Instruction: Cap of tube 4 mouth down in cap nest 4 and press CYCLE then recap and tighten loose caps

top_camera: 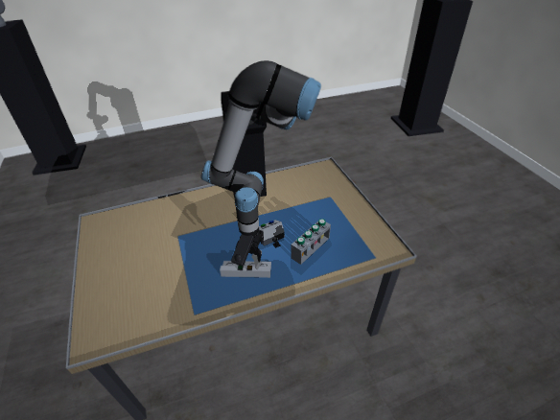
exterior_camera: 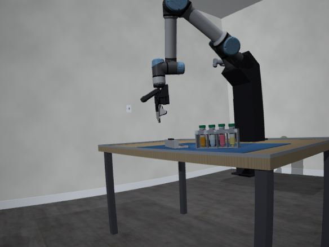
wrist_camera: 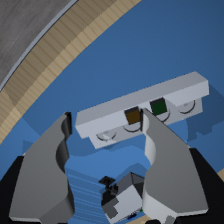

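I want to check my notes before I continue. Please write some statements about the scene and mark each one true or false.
1. All four tubes wear green caps. True.
2. The gripper holds a cap. False: it is open, with nothing between its fingers.
3. The cap tray stands on the blue mat. True.
4. A cap lies in a cap nest. False: all four nests are without caps.
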